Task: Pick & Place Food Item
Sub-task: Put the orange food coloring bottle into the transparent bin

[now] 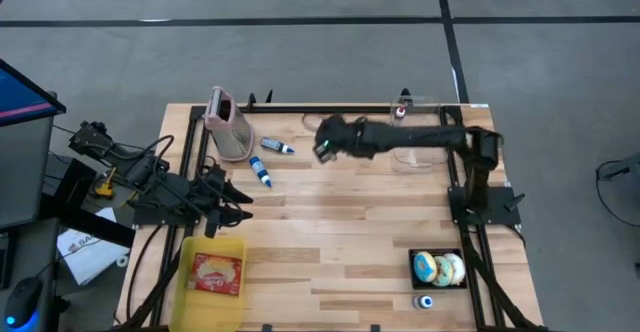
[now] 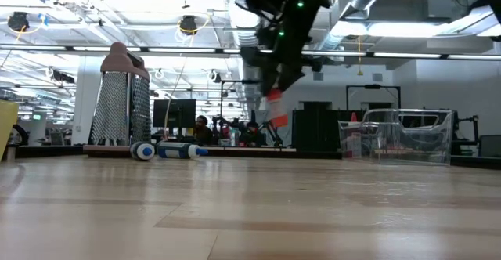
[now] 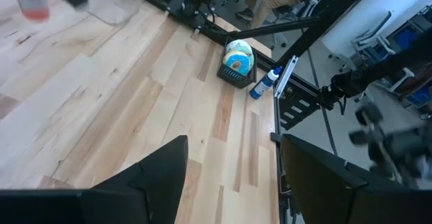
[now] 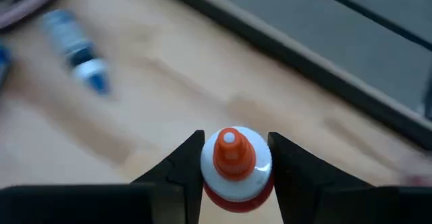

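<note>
My right gripper (image 4: 236, 166) is shut on a small red bottle (image 4: 235, 158) with an orange nozzle cap and a white collar. It holds the bottle above the far middle of the table (image 1: 330, 147), well clear of the wood in the low view (image 2: 274, 107). My left gripper (image 3: 233, 177) stands open over the table's left side (image 1: 238, 210), with nothing between its fingers. A black tray of round pastries (image 1: 440, 268) sits at the near right. A yellow tray (image 1: 190, 257) holding a red packet sits at the near left. My right gripper pinches the bottle between its two fingers at the white collar (image 4: 262, 171) just under the orange cap. The fingers slant down from the table's right side. The bottle is lifted clear of the table and tilted, its cap end facing the wrist.
A metal grater (image 1: 228, 124) stands at the far left, with two blue-and-white tubes (image 1: 262, 172) (image 1: 280, 147) lying beside it. A clear plastic box (image 2: 395, 135) stands at the far right. A small blue-capped bottle (image 1: 426, 301) stands by the pastry tray. Bare wood spans the middle.
</note>
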Robot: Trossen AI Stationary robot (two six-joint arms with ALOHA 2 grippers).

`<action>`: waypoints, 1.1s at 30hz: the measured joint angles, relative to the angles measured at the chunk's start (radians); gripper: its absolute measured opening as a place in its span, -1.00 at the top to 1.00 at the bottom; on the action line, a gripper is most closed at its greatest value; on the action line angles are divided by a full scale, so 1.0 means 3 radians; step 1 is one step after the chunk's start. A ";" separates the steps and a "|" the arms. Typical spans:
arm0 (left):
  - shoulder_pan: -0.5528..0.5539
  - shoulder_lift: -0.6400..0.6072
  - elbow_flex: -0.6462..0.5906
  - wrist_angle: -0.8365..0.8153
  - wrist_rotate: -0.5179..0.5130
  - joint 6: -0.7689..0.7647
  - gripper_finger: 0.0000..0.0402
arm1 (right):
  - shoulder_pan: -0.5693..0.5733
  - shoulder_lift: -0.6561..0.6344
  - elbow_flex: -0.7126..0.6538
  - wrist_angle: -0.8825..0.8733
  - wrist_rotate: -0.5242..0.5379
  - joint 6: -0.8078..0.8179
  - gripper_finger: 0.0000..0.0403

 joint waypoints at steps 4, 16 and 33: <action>-0.0001 -0.0001 0.0000 -0.0002 -0.0018 0.0032 -0.16 | -0.0241 -0.0368 -0.0300 0.0011 0.0101 0.0062 0.37; -0.0001 -0.0001 0.0001 -0.0014 -0.0103 0.0055 -0.16 | -0.0732 -0.2154 -0.1881 0.0223 0.0514 0.0873 0.37; 0.0003 -0.0001 0.0001 -0.0009 -0.0304 -0.0083 -0.16 | -0.1711 -0.2184 -0.2485 0.0704 0.0303 0.0945 0.36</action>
